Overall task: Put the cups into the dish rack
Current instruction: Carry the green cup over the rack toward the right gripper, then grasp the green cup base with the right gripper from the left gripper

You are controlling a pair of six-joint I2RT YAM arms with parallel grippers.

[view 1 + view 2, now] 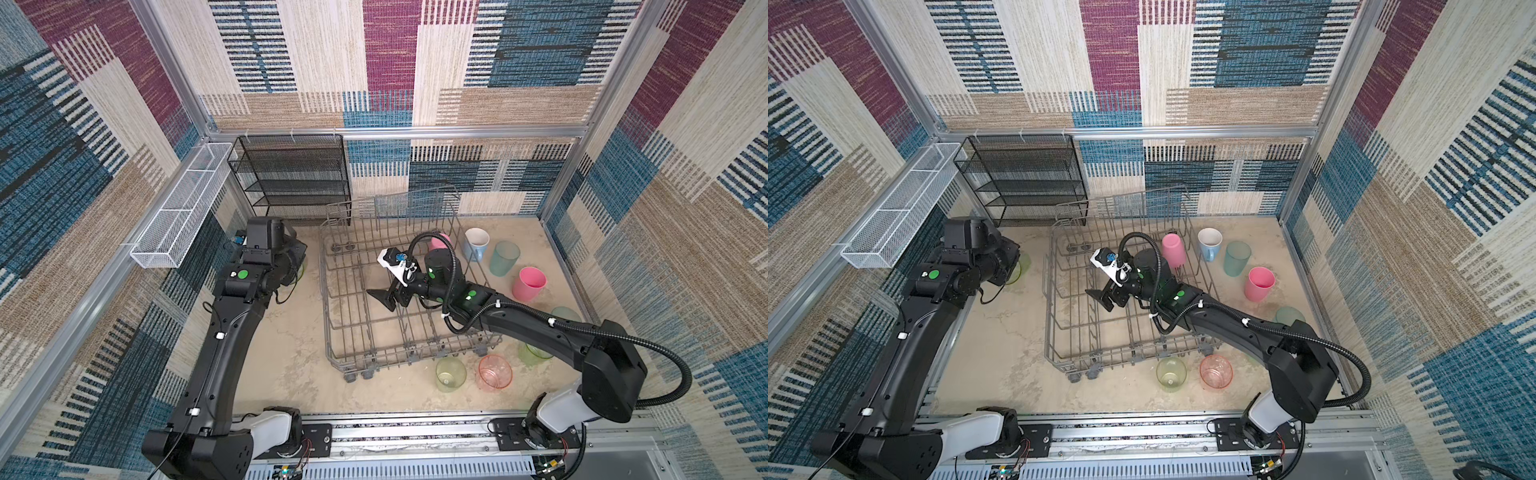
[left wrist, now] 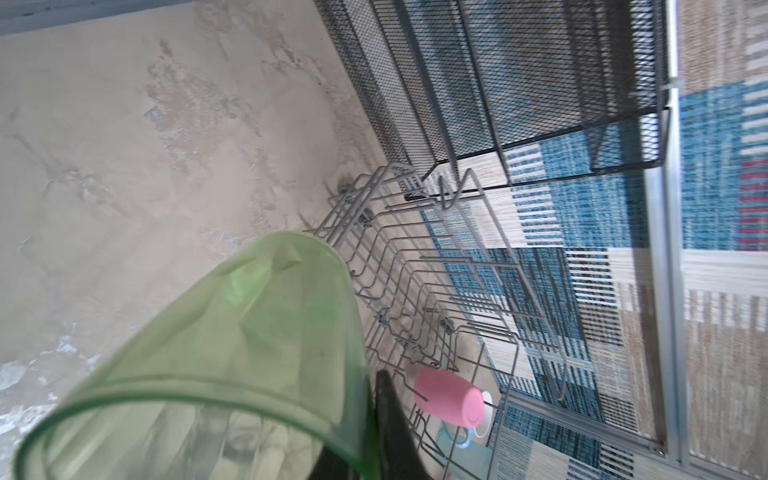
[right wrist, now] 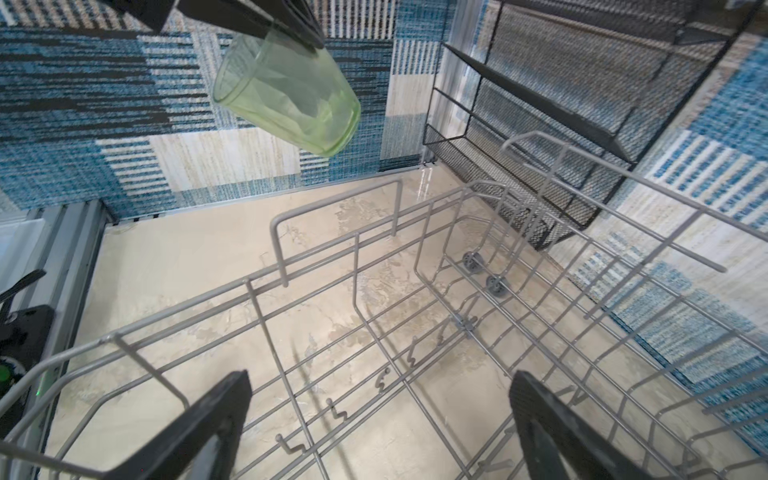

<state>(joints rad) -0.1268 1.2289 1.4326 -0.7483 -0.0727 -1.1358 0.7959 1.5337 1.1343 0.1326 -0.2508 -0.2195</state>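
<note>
My left gripper [image 2: 372, 424] is shut on the wall of a yellow-green cup [image 2: 232, 353], held in the air left of the dish rack [image 1: 332, 316]; the right wrist view shows this cup [image 3: 286, 91] too. My right gripper [image 1: 384, 300] hangs open and empty over the rack's middle [image 3: 380, 382]. An opaque pink cup [image 1: 439, 242] sits upside down in the rack's far right corner. On the table right of the rack stand a light-blue mug [image 1: 476, 244], a teal tumbler [image 1: 504, 258] and a pink cup [image 1: 528, 283]. In front stand a yellow-green cup [image 1: 450, 375] and a pink-orange cup [image 1: 494, 372].
A black mesh shelf unit [image 1: 291, 174] stands behind the rack at the back wall. A long white mesh basket [image 1: 178, 208] hangs on the left wall. Another teal cup [image 1: 565, 313] and a yellow-green cup [image 1: 532, 353] are partly hidden by my right arm.
</note>
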